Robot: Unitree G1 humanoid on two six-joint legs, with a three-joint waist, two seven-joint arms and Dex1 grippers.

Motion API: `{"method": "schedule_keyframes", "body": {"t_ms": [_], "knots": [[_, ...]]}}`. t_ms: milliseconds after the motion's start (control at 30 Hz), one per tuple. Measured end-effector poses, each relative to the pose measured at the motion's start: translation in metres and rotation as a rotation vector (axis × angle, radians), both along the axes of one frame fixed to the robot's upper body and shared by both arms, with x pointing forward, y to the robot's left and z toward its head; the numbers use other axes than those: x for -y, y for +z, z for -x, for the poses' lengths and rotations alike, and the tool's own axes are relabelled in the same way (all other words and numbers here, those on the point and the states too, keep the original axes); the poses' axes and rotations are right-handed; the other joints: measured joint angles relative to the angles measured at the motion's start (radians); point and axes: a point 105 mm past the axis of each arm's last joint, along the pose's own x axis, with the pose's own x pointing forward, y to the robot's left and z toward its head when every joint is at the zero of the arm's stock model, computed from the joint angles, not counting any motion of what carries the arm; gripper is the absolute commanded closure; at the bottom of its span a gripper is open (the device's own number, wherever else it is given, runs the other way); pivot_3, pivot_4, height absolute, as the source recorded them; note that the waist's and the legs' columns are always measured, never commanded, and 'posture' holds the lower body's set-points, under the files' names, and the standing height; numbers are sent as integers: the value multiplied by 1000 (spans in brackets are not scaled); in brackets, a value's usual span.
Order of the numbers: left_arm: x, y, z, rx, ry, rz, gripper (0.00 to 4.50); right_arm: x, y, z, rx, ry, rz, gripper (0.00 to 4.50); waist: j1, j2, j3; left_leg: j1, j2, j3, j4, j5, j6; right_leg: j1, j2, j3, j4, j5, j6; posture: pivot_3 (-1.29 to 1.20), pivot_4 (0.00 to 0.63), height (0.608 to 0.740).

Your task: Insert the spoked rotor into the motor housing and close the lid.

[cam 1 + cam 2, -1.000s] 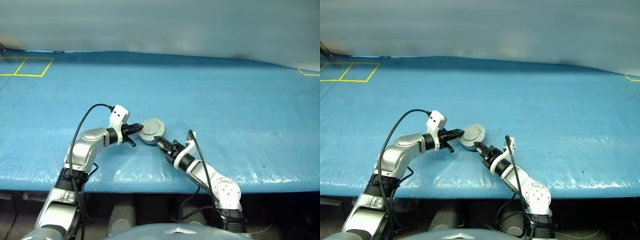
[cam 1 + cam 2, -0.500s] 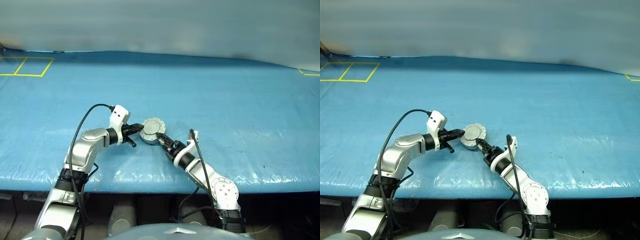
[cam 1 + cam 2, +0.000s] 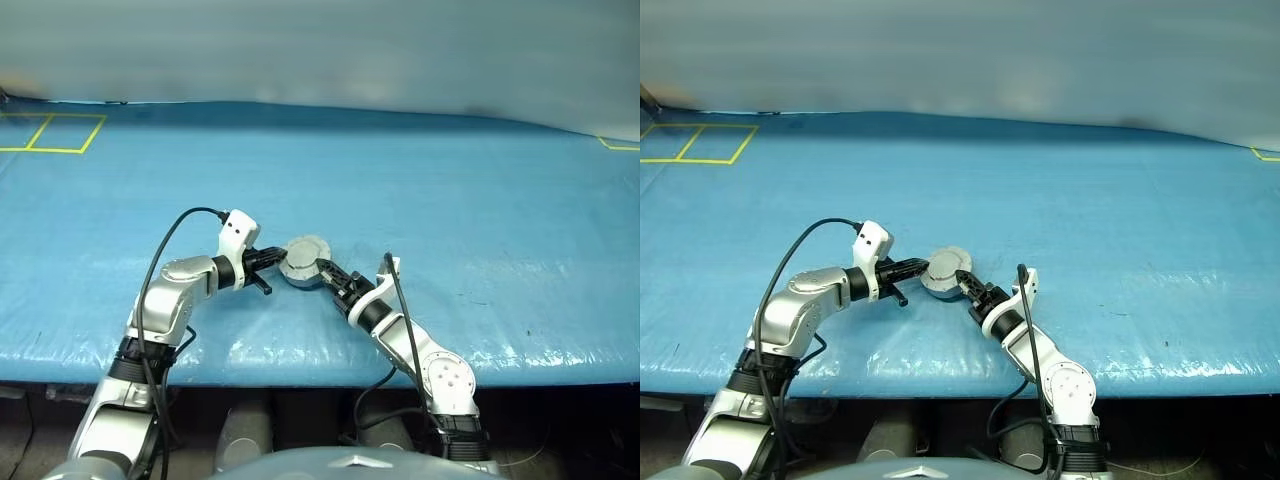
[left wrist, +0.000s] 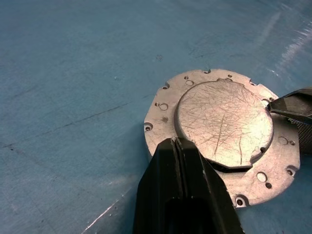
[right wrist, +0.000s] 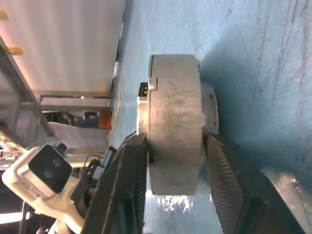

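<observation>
left claw (image 4: 178, 146) is pinched together, tips pressed on the lid (image 4: 222, 122) edge, prob to steady it. lid lies flat on the motor housing (image 5: 170, 122), mid blue counter (image 3: 450, 180) betw both arms. right claw (image 5: 173, 168) clamps top & bottom of the housing, likely squeezing the lid home.
</observation>
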Motion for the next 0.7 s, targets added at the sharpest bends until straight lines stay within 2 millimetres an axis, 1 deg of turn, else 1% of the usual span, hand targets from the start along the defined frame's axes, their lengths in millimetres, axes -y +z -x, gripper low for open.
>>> {"method": "schedule_keyframes", "body": {"t_ms": [467,500,567,700], "knots": [[0,1,-1,-4,7,15,4500,-3,-2,7,-10,24,-15,3355,-3,0,0,0,0,1,0,0,0,0,1,1,0,0,0,0,150,740],[-1,1,-1,-9,12,24,4119,-4,-2,7,-10,26,-16,3355,-4,0,0,0,1,1,0,0,0,0,1,1,0,0,0,0,150,740],[-4,3,-2,-23,45,57,3653,-4,-2,8,-9,28,-17,3355,-5,0,0,-1,1,1,0,0,0,1,1,1,1,0,0,0,150,740],[-13,2,-3,-83,147,125,2295,-5,-1,9,-8,31,-24,3355,-12,0,0,-5,1,1,0,0,0,-1,2,2,1,3,5,0,150,740]]}}
